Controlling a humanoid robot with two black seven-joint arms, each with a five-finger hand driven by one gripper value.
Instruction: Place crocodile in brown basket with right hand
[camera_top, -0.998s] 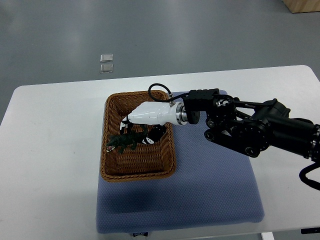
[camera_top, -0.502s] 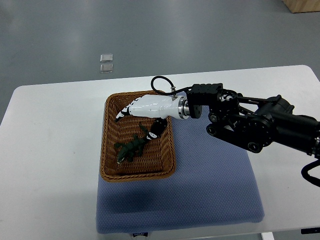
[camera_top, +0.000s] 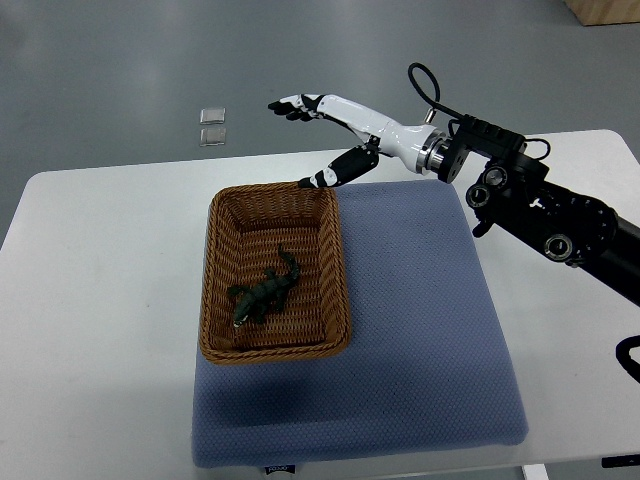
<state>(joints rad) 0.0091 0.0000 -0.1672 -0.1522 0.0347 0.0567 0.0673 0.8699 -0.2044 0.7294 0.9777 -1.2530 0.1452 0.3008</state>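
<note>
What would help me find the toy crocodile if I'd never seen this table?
Start at the white table with its blue mat. A brown wicker basket sits across the mat's left edge. The crocodile lies inside it: small, dark green, the basket's only content.

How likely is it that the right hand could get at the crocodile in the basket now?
Probably yes. The right hand hovers open and empty past the brown basket's far corner; the crocodile lies alone in the basket, nothing covering it.

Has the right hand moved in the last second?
Yes. The right hand has pulled out of the brown basket and is now open beyond its far rim; the crocodile lies inside.
</note>
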